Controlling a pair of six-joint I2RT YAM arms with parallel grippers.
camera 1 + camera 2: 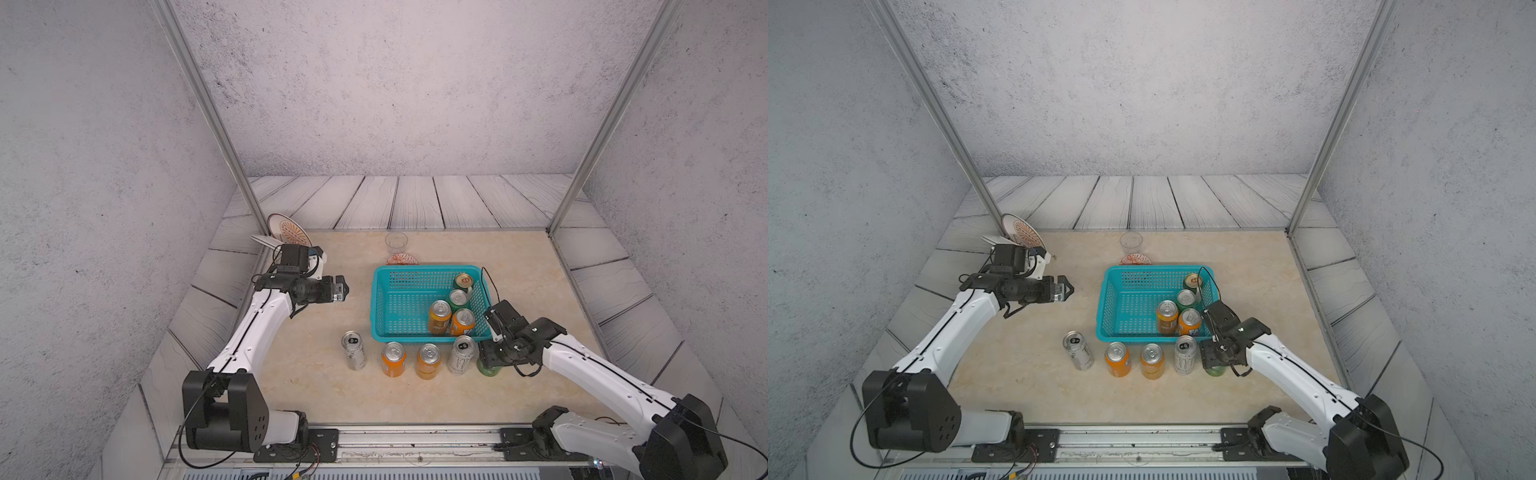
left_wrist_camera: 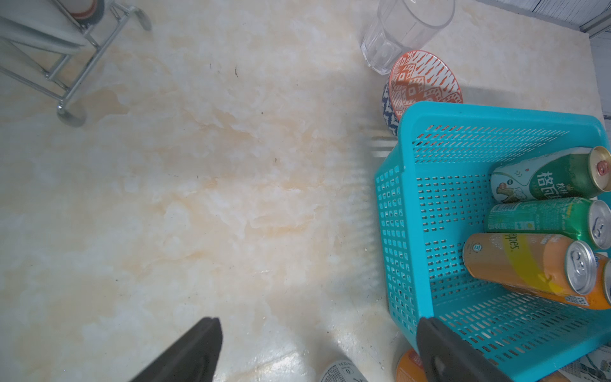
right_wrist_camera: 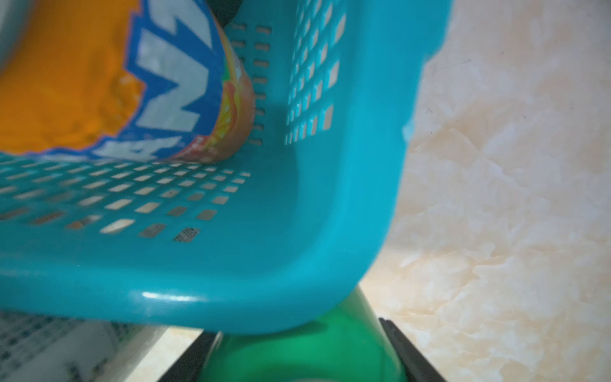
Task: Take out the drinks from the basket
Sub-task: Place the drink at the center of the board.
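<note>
The teal basket holds a gold-topped green can, a green can and two orange cans at its right end. In front of it a row stands on the table: a silver can, two orange cans and a silver can with a dark logo. My right gripper is opening around a green can upright at the row's right end. My left gripper hovers open left of the basket, holding nothing.
A clear glass cup and an orange-patterned bowl sit just behind the basket. A wire rack with a patterned plate stands at the back left, behind my left arm. Metal posts mark the table's back corners.
</note>
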